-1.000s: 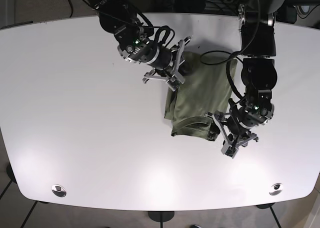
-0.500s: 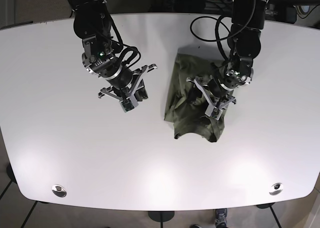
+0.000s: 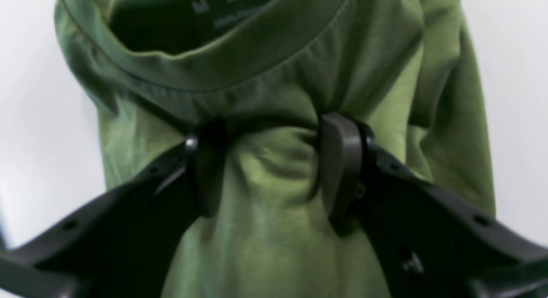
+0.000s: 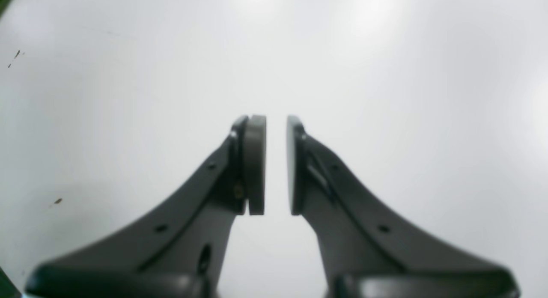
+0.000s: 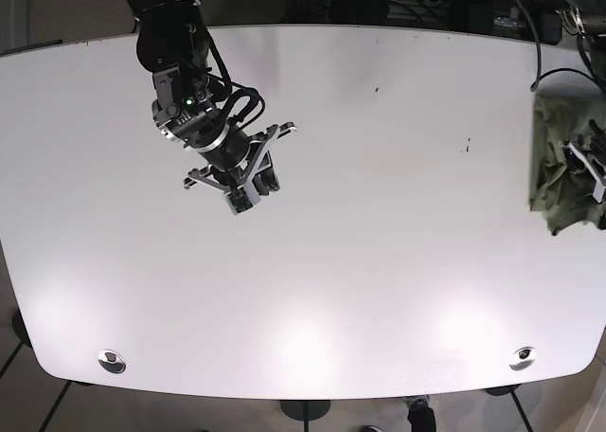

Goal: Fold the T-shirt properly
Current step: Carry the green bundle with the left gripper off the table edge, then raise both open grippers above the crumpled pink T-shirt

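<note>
Olive-green cotton T-shirt (image 3: 274, 96), crumpled, has been dragged to the white tabletop (image 5: 379, 261) edge, bunched between the left end effector (image 3: 274, 169) fingers; right end effector (image 4: 276, 165), nearly closed, holds nothing.

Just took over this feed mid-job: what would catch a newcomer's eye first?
The green T-shirt sits bunched at the table's far edge on the base view's right, the left gripper pressing on it, half open, just below its collar. The right gripper hovers nearly closed and empty over bare white tabletop.
</note>
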